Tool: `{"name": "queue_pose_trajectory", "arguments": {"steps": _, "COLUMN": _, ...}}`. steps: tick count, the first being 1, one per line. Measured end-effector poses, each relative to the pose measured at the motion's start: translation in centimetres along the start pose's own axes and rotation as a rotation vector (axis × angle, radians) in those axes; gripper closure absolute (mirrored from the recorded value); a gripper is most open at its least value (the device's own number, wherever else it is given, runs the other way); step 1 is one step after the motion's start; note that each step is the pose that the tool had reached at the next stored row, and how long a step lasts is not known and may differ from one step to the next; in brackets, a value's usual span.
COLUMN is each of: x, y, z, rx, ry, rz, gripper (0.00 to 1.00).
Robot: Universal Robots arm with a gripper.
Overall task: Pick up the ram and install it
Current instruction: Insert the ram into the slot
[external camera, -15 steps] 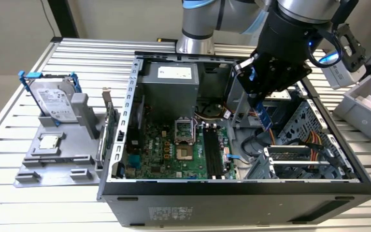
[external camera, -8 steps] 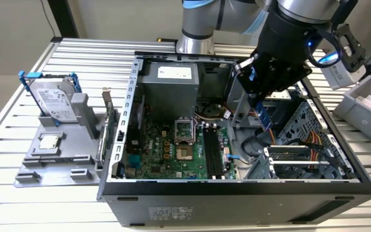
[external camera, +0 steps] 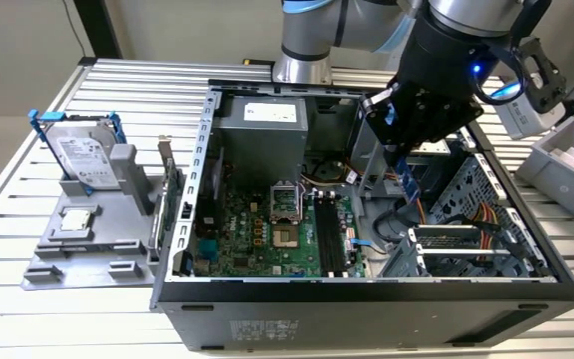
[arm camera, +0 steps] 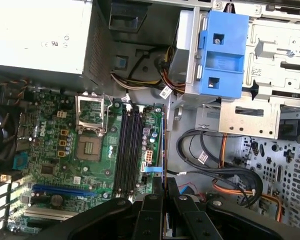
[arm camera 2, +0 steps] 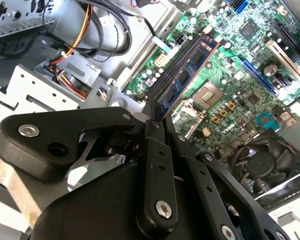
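**Ram picked up, not yet in a slot**

The gripper (arm camera 2: 155,118) is closed on the ram (arm camera 2: 187,75). In the second wrist view its two fingers pinch one end of the stick. The rest of the board, with its black chips, reaches out from them. So the first half of the task, the picking up, looks done.

The ram hangs in the air inside the open computer case (external camera: 367,310), above the memory slots (arm camera: 129,150) and not touching them. In the first wrist view it shows edge-on as a thin line. It lies just beside the memory slots, on the side away from the CPU socket (arm camera: 91,146). I judge that it is not yet lined up with a slot. The slots look empty, so the installing is the part that is left.

Well apart from the memory slots, outside the case, the hard drive (external camera: 83,153) with blue brackets stands on a grey holder (external camera: 87,247).
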State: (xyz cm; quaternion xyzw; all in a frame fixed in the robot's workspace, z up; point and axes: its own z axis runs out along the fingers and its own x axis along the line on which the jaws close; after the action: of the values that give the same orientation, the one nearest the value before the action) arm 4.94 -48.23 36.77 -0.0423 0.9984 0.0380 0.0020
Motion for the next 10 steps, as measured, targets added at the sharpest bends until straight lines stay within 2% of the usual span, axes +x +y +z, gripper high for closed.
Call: {"name": "queue_pose_trajectory", "arguments": {"steps": 10, "x": 0.0, "y": 0.0, "z": 0.02, "rx": 0.0003, "ry": -0.0036, "rz": 0.053, "gripper": 1.0}}
